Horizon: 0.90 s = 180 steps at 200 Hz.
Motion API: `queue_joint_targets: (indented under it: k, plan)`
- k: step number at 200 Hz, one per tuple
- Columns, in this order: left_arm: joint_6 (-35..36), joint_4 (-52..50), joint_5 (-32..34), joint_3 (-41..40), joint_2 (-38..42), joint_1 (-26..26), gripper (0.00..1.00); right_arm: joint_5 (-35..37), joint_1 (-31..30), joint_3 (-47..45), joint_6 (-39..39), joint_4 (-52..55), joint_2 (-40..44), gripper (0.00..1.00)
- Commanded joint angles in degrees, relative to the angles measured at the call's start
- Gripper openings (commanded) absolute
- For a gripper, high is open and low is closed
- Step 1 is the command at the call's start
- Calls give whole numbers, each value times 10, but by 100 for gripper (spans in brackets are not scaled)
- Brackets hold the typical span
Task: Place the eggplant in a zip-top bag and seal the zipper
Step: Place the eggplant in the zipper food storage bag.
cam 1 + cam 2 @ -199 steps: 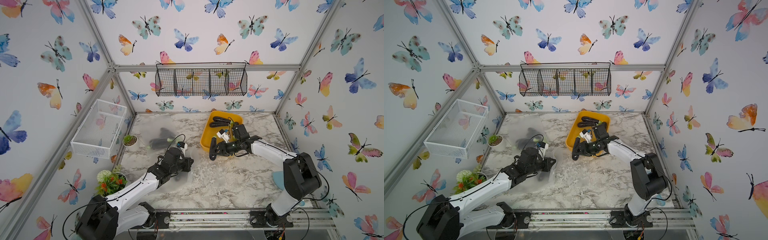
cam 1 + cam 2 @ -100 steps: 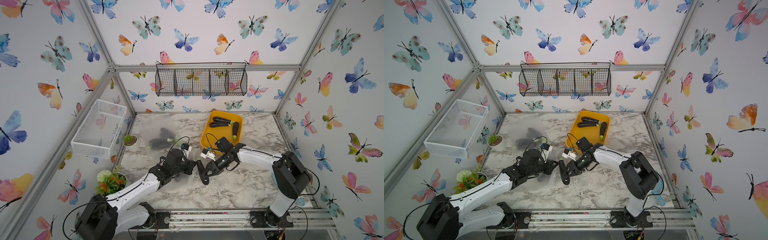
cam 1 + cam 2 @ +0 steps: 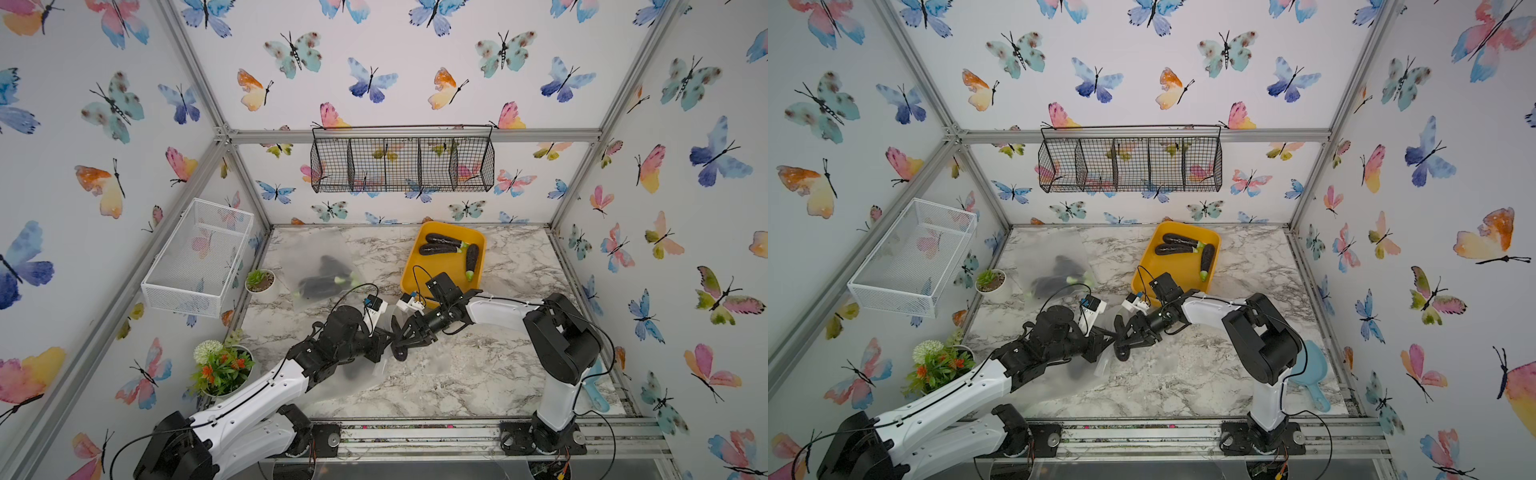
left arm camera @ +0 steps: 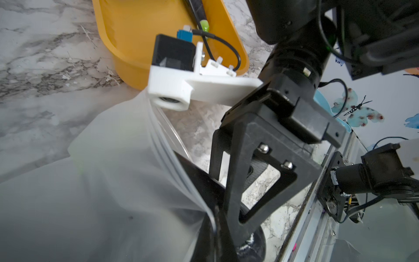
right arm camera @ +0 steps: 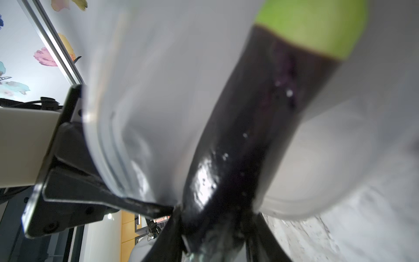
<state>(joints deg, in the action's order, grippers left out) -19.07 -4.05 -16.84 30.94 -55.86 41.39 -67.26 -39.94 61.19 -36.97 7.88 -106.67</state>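
The frosted zip-top bag (image 4: 102, 181), pinched at its rim by the left jaws, could be tugged free by the dark purple eggplant (image 5: 249, 136) gripped in the right jaws.

White walls printed with watercolour butterflies (image 3: 374, 62) enclose a grey-veined marble desk (image 3: 478, 374), framed by silver aluminium bars (image 3: 415, 135). A black wire basket (image 3: 402, 166) hangs on the back wall and a white mesh basket (image 3: 195, 253) on the side wall.

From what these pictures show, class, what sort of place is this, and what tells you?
Likely a robot test cell: an aluminium frame boxes in the marble tabletop, and a left arm and right arm are mounted on a rail.
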Motion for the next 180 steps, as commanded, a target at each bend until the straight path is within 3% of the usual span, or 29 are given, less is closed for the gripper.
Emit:
queue_joint_targets:
  k: [1, 31, 59, 110, 144, 180]
  plan:
    - [-6, 1, -43, -2, 7, 11, 0, 13, 5, -30, -168, -151, -9, 30]
    - [-32, 41, -48, -10, 16, 11, 0, 90, 4, -35, -224, -160, -10, 31]
    - [-42, 56, -58, -10, 5, 11, 0, 112, 5, -69, -348, -297, -8, 32]
    - [-61, 31, -22, -3, -1, 2, 0, 153, 4, -47, -461, -388, -24, 39]
    - [-89, 24, -15, -2, -7, -32, 0, 171, 4, 10, -408, -278, -15, 51]
    - [-135, 43, -25, -10, 7, -96, 0, 172, 4, 16, -373, -235, 9, 59]
